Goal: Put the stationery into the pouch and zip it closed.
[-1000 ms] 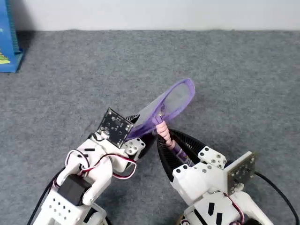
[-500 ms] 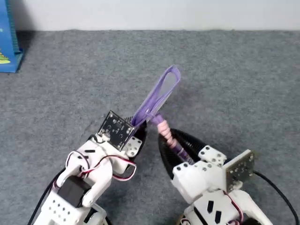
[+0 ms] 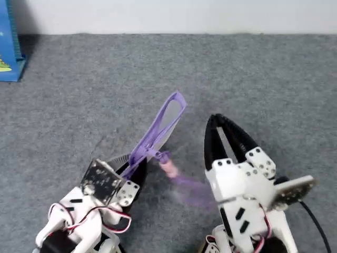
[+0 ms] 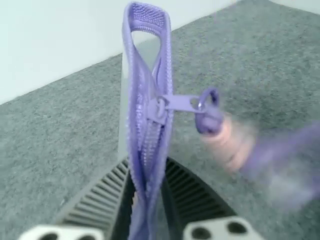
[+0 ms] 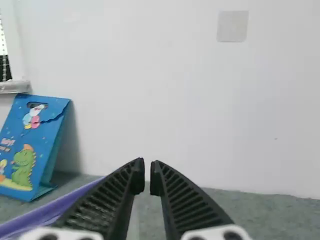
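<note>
My left gripper (image 3: pixel 134 166) is shut on the lower end of the purple pouch (image 3: pixel 158 129), which stands edge-on, tilted up and away from it. In the left wrist view the pouch (image 4: pixel 147 115) rises between the jaws of the left gripper (image 4: pixel 145 200), with its zipper pull (image 4: pixel 182 103) sticking out sideways. A pink and purple tassel (image 3: pixel 176 178) shows as a blur, hanging from the pull, held by neither gripper; in the left wrist view the tassel (image 4: pixel 235 145) is smeared too. My right gripper (image 3: pixel 217 120) is shut and empty, to the right of the pouch. The right gripper (image 5: pixel 146 176) points at the wall.
A blue paper bag (image 3: pixel 8 47) stands at the far left against the white wall and appears again as the bag (image 5: pixel 30 145) in the right wrist view. Grey carpet (image 3: pixel 263 79) covers the table, with free room behind and to the right of the pouch.
The right gripper let go of the zipper pull's tassel and swung right and upward, now empty. The tassel is swinging from the pull in a blur. The left arm drew back with the pouch, which turned edge-on.
</note>
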You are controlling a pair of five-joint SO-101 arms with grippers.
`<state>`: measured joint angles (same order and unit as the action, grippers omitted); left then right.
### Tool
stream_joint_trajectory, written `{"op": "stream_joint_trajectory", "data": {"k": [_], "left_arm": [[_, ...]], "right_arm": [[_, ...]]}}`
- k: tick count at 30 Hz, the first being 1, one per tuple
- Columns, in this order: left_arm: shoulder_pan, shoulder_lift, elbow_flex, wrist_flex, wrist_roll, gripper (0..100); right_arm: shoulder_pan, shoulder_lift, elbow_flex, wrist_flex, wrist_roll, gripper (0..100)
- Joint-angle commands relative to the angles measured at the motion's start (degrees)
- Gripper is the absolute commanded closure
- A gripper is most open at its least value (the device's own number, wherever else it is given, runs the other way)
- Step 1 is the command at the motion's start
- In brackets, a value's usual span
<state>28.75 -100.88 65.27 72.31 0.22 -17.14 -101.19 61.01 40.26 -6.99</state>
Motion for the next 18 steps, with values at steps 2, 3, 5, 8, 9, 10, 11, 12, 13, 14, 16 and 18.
{"op": "stream_joint_trajectory", "data": {"k": [2,3,5,8,9,10,11,12,13,14,16,18], "left_arm": [[-0.18,-3.16,-1.36,2.90,0.62,99],[-0.18,-3.25,-1.36,3.16,0.62,99],[-0.18,-3.25,-1.10,3.08,0.79,99],[-0.18,-3.25,0.22,2.29,0.88,99],[-0.18,-3.25,0.92,1.76,0.88,99],[-0.26,-3.25,1.54,1.32,0.88,99],[-0.26,-3.25,2.15,0.97,0.88,99],[-0.26,-3.25,2.68,0.62,0.88,99],[-0.26,-3.25,2.95,0.35,0.88,99],[-0.26,-3.25,2.95,0.35,0.88,99],[-0.26,-3.25,2.86,0.35,0.88,99],[-0.26,-3.25,2.77,0.35,0.88,99]], "right_arm": [[3.03,1.01,3.34,-7.08,0.09,99.1],[3.03,1.01,3.87,-7.43,0.09,99.2],[2.59,0.92,4.04,-6.99,0.09,99.2],[2.51,0.40,3.08,-5.05,0.00,99.1],[2.42,0.40,1.93,-3.30,0.00,99.0],[2.24,0.40,0.35,-0.48,0.00,99.0],[1.01,0.40,-1.58,3.12,0.00,98.9],[-1.19,0.40,-3.60,7.08,0.00,98.8],[-3.74,0.40,-5.54,11.38,0.00,98.3],[-6.64,0.40,-7.38,16.04,0.00,96.4],[-11.82,0.40,-10.46,24.04,-0.09,89.8],[-16.57,0.40,-12.57,30.55,-0.44,82.4]]}}
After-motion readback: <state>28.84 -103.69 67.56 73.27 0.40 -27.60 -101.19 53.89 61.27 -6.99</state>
